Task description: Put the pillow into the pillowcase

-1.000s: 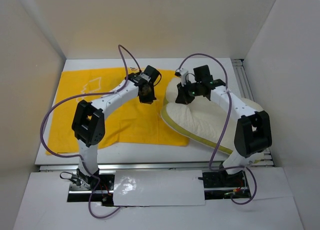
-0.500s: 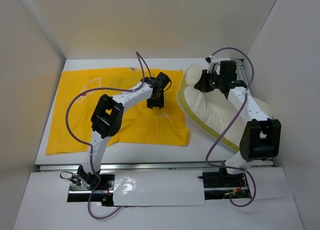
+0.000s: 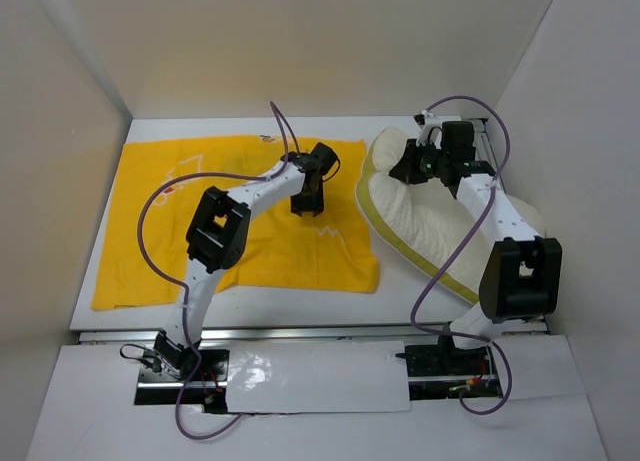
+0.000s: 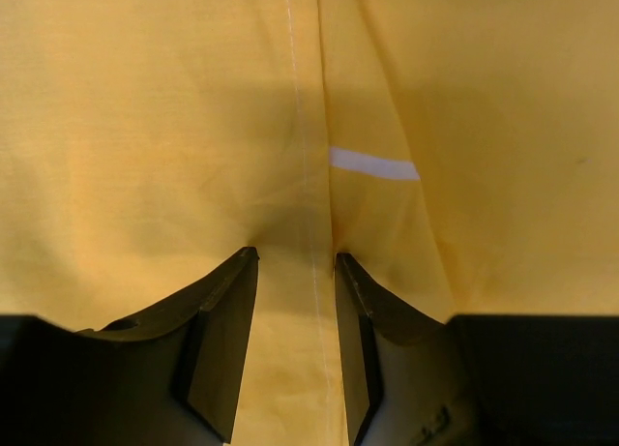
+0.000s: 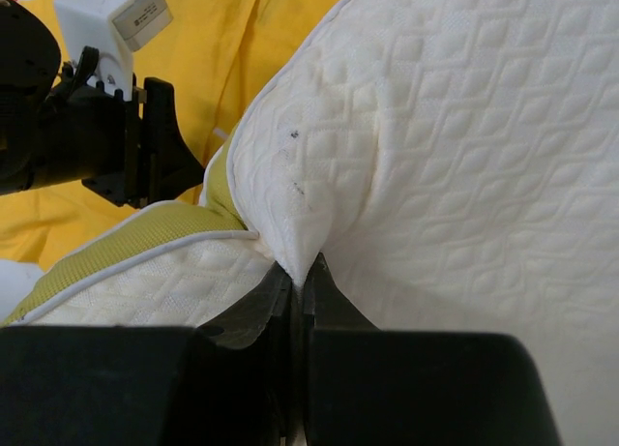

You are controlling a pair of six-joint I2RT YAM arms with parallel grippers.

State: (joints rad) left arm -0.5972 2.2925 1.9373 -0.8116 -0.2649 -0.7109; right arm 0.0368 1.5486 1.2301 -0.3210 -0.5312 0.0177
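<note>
The yellow pillowcase (image 3: 200, 221) lies flat on the table's left and middle. My left gripper (image 3: 308, 203) stands on its right part, pointing down. In the left wrist view the left gripper (image 4: 295, 257) has its jaws apart, with pillowcase fabric (image 4: 193, 127) and a stitched seam between the tips. The cream-white quilted pillow (image 3: 435, 226) with an olive side band lies at the right. My right gripper (image 3: 412, 169) is at its far end. In the right wrist view the right gripper (image 5: 302, 268) is shut on a pinched peak of the pillow (image 5: 464, 156).
Beige walls close in the table on the left, back and right. A metal rail (image 3: 488, 151) runs along the right side by the pillow. A small white label (image 4: 373, 163) sits on the pillowcase. The left arm's wrist (image 5: 97, 127) shows close to the pillow's corner.
My right gripper has pulled the pillow right and back, off the pillowcase's right edge. My left gripper has moved down to the pillowcase. Little differs over the last half second.
</note>
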